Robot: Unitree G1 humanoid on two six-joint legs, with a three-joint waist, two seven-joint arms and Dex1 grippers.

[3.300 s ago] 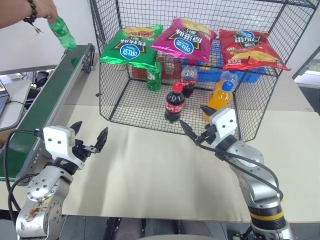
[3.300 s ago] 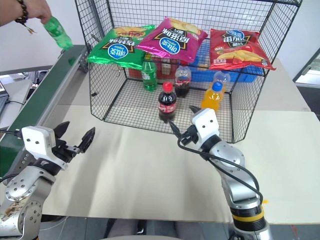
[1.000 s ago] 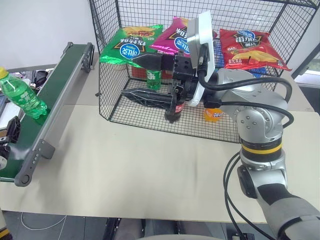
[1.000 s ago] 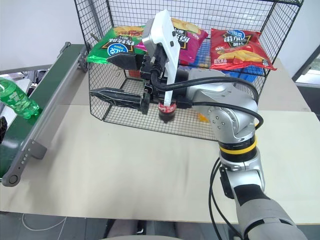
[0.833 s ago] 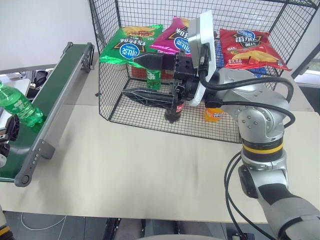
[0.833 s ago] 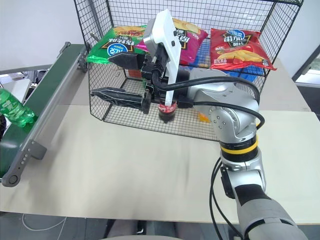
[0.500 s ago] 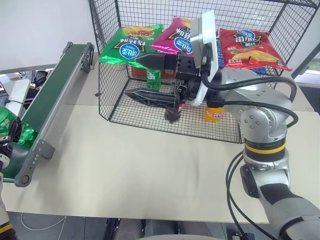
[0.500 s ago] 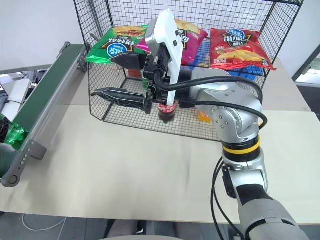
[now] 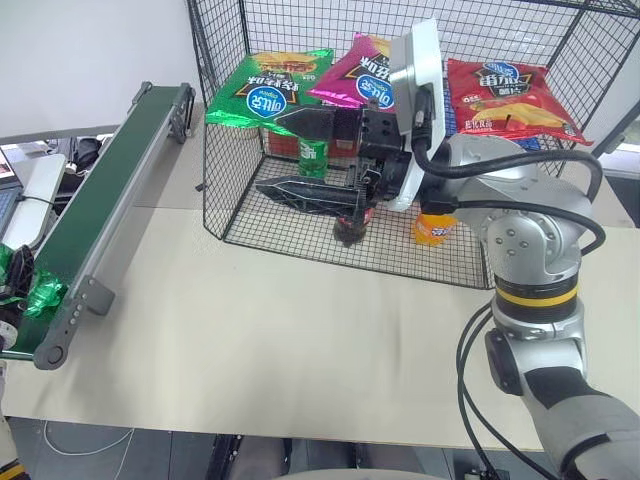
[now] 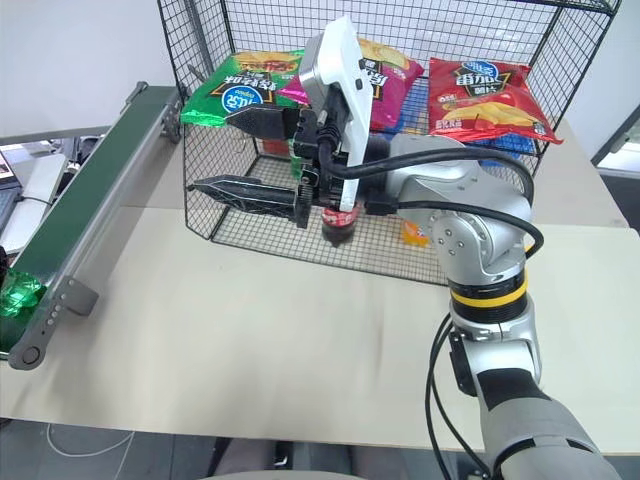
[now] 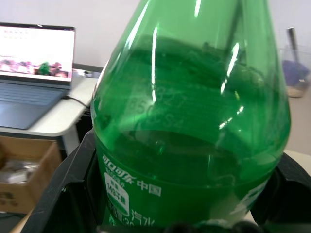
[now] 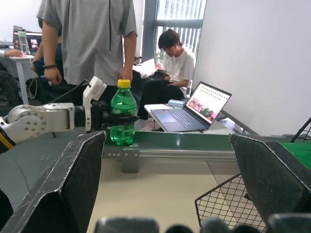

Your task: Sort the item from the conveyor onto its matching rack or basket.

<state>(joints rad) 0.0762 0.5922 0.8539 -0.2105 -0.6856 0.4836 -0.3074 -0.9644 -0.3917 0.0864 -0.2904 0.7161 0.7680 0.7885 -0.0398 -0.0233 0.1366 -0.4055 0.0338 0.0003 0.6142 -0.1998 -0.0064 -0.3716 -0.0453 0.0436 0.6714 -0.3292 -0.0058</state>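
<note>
Right arm [image 9: 520, 215] across cage [image 9: 250, 215] front

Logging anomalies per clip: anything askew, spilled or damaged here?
Nothing stands out. The green bottle stands upright on the conveyor in the left gripper; the right gripper is open before the cage.

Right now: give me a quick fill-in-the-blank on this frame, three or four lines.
1. The left gripper is shut on the green ____.
2. The bottle stands upright at the end of the ____.
3. The bottle's cap is ____.
4. The right gripper hangs open in front of the wire ____.

Missing words: bottle; conveyor; yellow; cage
</note>
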